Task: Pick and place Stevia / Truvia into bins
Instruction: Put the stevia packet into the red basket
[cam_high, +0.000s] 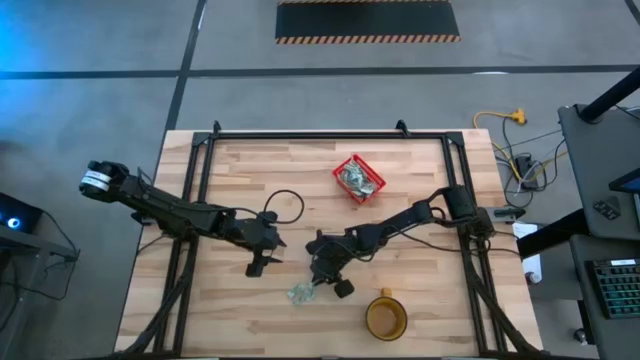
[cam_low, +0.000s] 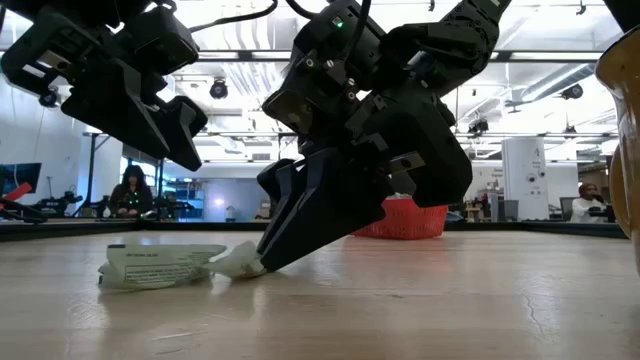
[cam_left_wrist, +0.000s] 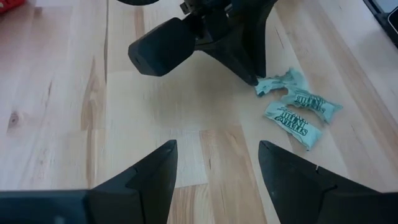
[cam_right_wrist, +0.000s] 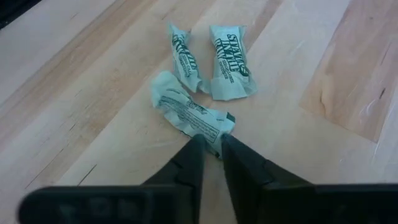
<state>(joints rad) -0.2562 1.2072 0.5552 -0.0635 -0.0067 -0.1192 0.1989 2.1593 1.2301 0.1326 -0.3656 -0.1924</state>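
Your right gripper (cam_right_wrist: 210, 144) is down on the surface (cam_high: 260, 180) near its front edge, fingers drawn narrow and pinching the edge of one sachet (cam_right_wrist: 193, 112). Whether the pinch is secure you can't tell from here; only a corner of the paper sits between the tips. The packet is not yet lifted: in the low view it lies flat on the wood under the fingertip.

Two more sachets (cam_right_wrist: 214, 59) lie just beside the pinched one, touching or nearly so, all three in a small cluster between the two arms, near the amber cup (cam_high: 385, 318).

The red basket (cam_high: 359, 178) stands well apart, toward the back of the surface, and already holds a heap of pale packets, so much of the job looks done. What is left, as far as you can see, is these three: one now in the grip, two loose.

Your left gripper (cam_left_wrist: 214, 171) hangs above the wood just beside the cluster, fingers wide and holding nothing, waiting
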